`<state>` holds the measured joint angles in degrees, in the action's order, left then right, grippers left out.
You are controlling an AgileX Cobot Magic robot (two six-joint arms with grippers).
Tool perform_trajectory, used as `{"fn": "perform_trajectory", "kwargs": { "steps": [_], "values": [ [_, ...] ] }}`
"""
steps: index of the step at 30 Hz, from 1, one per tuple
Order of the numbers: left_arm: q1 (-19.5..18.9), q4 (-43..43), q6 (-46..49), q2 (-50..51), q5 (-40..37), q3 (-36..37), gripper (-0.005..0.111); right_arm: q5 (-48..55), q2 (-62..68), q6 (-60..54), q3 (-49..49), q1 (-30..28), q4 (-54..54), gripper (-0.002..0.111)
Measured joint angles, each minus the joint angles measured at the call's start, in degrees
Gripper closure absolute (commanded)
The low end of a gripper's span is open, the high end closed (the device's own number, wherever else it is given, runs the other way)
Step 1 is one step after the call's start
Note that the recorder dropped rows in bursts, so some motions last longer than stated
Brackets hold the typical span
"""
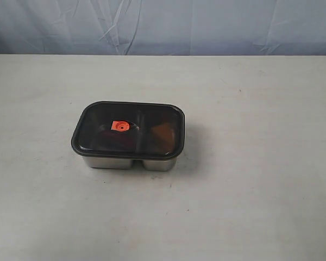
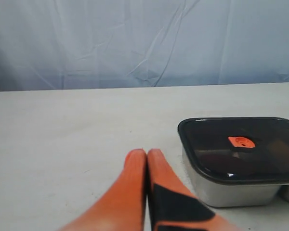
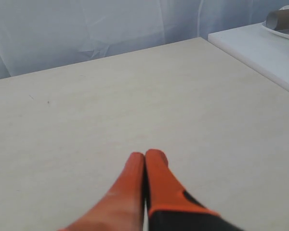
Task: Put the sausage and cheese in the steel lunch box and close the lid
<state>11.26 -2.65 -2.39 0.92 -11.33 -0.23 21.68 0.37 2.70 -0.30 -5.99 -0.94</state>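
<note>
The steel lunch box point(image 1: 119, 161) stands in the middle of the table with the dark tinted lid point(image 1: 98, 128) resting flat on it, its orange valve point(image 1: 120, 126) at the centre. Through the lid a dim orange shape, perhaps the cheese point(image 1: 164, 132), shows in the right compartment. A dark reddish shade under the left part may be the sausage; I cannot tell. The left wrist view shows the box point(image 2: 236, 190) and lid point(image 2: 207, 139) beside my left gripper point(image 2: 147, 153), which is shut and empty. My right gripper point(image 3: 145, 156) is shut over bare table. Neither gripper appears in the exterior view.
A pale blue wrinkled cloth point(image 1: 163, 24) hangs behind the table's far edge. In the right wrist view a white board point(image 3: 260, 53) lies beyond the table's side, with a dull grey-brown cylinder on a white plate on it.
</note>
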Motion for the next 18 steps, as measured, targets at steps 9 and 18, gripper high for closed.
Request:
{"fn": "perform_trajectory", "kwargs": {
  "steps": [9, 18],
  "values": [
    [-3.7, -0.5, 0.5, -0.6, -1.6, 0.0, 0.107, 0.0, 0.0, 0.0, 0.0, 0.0, 0.0, 0.108],
    [-4.4, -0.5, 0.5, -0.6, -1.6, 0.0, 0.107, 0.0, 0.0, 0.0, 0.0, 0.0, 0.0, 0.108]
  ]
}}
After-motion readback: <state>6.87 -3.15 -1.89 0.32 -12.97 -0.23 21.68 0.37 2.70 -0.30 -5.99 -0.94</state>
